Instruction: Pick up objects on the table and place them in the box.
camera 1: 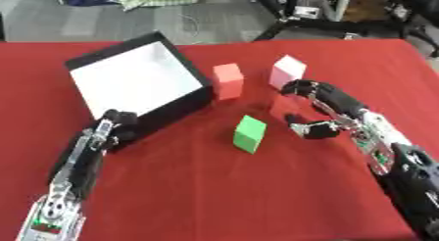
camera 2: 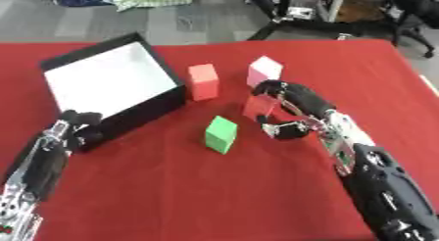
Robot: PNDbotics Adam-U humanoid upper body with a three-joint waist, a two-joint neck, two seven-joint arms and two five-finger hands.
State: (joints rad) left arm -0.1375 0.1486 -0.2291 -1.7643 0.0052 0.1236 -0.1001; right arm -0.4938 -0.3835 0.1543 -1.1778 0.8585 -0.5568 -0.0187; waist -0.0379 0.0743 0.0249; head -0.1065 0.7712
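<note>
Covered all over in red cloth, the desk [camera 1: 214,196]. Big black box [camera 1: 137,81] with white inside, lying flat at far left, ready for blocks. Left hand [camera 1: 116,127] against the box's near corner, maybe to steady it; cannot tell how its fingers sit. Right hand [camera 2: 287,112] curled round a red block [camera 2: 257,107], probably to lift it. Nearby: pink block [camera 1: 286,71], another red block [camera 1: 227,81], green block [camera 1: 250,133].

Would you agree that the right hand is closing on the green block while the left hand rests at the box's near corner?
Not quite: the right hand closes on a red block, clearest in the right eye view. The green block stands apart. The left hand does rest at the box corner.
</note>
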